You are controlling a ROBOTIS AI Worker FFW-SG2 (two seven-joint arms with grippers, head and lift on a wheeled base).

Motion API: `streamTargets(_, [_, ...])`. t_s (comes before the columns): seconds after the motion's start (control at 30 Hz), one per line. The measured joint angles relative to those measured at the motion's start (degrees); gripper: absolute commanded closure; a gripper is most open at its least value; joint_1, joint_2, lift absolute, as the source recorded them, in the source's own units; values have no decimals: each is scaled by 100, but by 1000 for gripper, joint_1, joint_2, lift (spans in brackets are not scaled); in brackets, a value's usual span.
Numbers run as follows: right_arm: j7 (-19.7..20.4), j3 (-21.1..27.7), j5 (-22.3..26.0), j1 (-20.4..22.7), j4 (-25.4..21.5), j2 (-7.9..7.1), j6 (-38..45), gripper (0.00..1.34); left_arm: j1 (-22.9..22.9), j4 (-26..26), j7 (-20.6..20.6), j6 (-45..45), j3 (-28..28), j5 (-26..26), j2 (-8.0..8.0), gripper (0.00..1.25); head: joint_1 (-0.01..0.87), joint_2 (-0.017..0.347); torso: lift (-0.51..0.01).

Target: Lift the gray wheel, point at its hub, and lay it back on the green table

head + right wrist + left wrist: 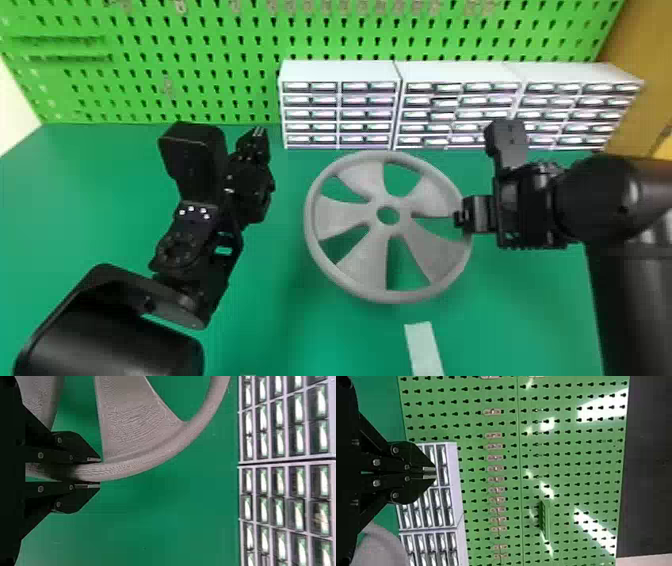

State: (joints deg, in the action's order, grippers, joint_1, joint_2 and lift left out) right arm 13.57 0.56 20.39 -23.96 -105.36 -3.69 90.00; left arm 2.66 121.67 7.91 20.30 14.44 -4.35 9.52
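Gray wheel (pixel 345 216) was up off the green table (pixel 115 185), near the middle of the head view, its five-spoked face and hub (pixel 388 229) turned toward the head camera; right gripper (pixel 460 219) was grasping the wheel's rim on the robot's right side; right wrist view had the rim running between the two fingers of the right gripper (pixel 99 473); left gripper (pixel 258 132) was clenched with nothing in it, well apart from the wheel on the left; left wrist view had its flat fingertips pressed nearly together; white drawer cabinets (pixel 340 72) stood in a row at the table's back edge, green pegboard (pixel 200 52) upright behind; pale strip (pixel 423 347) lay on the table, nearer the robot than the wheel.
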Motion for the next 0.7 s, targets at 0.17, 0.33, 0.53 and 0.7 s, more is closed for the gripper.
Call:
streamTargets(0.17, [2, -64, 0, 1, 276, 0, -22, 1219, -4, -10, 0, 0, 5, -12, 6, 1194, 692, 48, -93])
streamTargets(0.33, [-1, -140, 15, 5, 549, 0, -97, 1219, -11, -17, 0, 0, 6, -13, 6, 1194, 692, 48, -93])
streamTargets(0.53, [3, -202, 2, 9, 830, -1, -211, 1219, -11, -21, 0, 0, 7, -14, 12, 1194, 692, 48, -93])
streamTargets(0.7, [0, -217, -30, 9, 1001, -7, -277, 1219, -11, -35, 0, 0, 7, -26, 15, 1194, 692, 48, -93])
